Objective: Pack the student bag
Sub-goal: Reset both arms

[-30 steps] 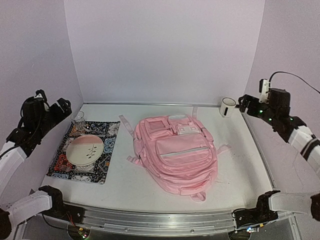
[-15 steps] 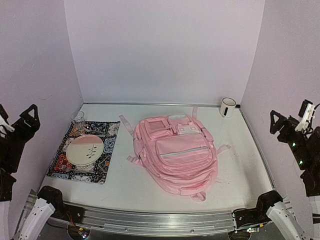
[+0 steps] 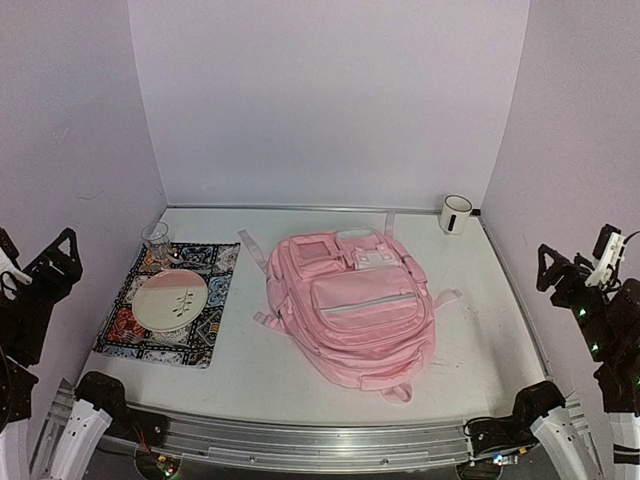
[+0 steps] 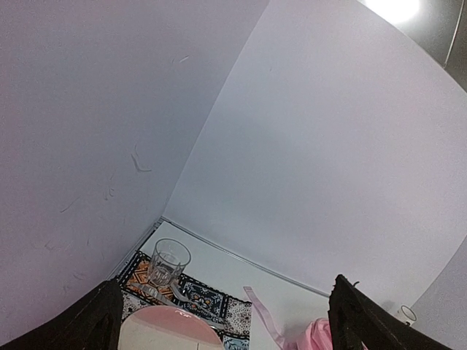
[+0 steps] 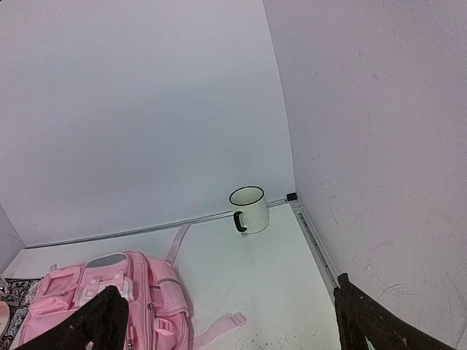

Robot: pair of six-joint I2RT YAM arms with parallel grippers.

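The student bag [image 3: 350,305] is a large pink backpack lying flat in the middle of the table, front pockets up and straps spread around it. The right wrist view shows its top end [image 5: 87,292], and a strap and a corner of it [image 4: 321,332] appear in the left wrist view. My left gripper [image 3: 35,255] hangs open at the far left edge, well away from the bag. At the far right edge my right gripper [image 3: 577,255] is also open and apart from the bag. Nothing sits between either pair of fingers, which reach wide in the wrist views [image 4: 224,292] [image 5: 228,288].
A patterned placemat [image 3: 205,320] at the left carries a pink and white plate [image 3: 170,298], a clear glass [image 3: 155,237] and a fork [image 4: 175,292]. A white mug [image 3: 455,213] with a black handle stands in the back right corner. Walls close three sides.
Both arms have pulled back from the table's sides towards the near corners, the right one leaving the mug's side. The bag and the tableware have not moved.
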